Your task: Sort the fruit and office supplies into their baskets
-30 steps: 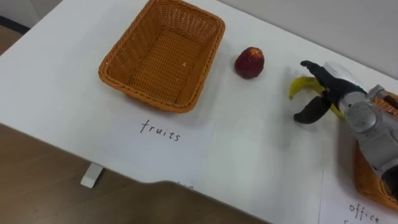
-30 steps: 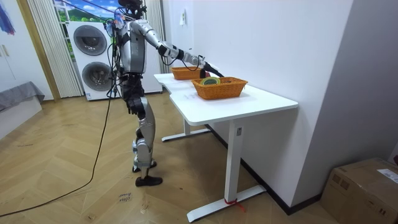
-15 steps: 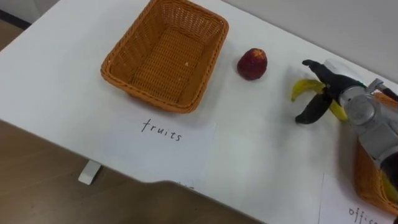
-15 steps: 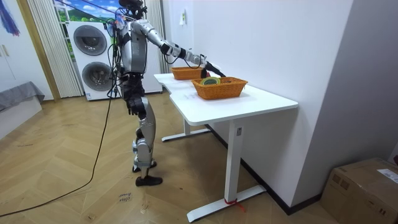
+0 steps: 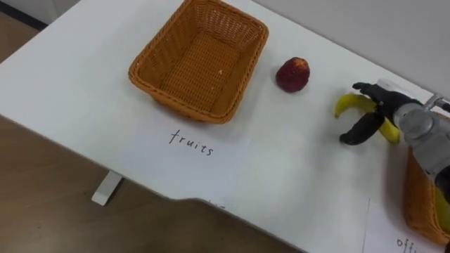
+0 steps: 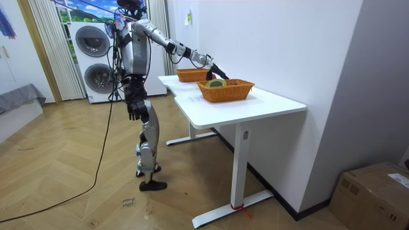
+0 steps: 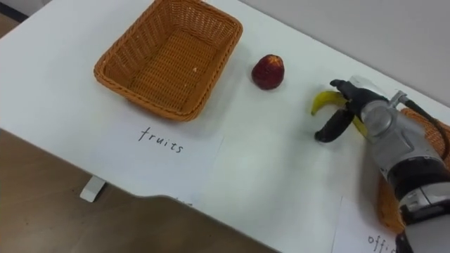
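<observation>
Wood floor (image 6: pixel 70 204), white wall, two stacked washing machines (image 6: pixel 92 56) behind the robot, one cardboard box (image 6: pixel 377 191). The robot stands at one white table (image 5: pixel 295 176). Two wicker baskets on it: one empty fruits basket (image 5: pixel 247 77), and one office basket (image 5: pixel 416 204) at the right edge. Two paper labels (image 5: pixel 200 144), one in front of each basket. One red apple (image 5: pixel 292 74) lies just right of the fruits basket. One banana (image 5: pixel 346 105) lies between apple and office basket, right robot hand (image 5: pixel 404 121) open round it, fingers above, thumb below. Left robot hand (image 6: pixel 132 112) hangs by the hip.
</observation>
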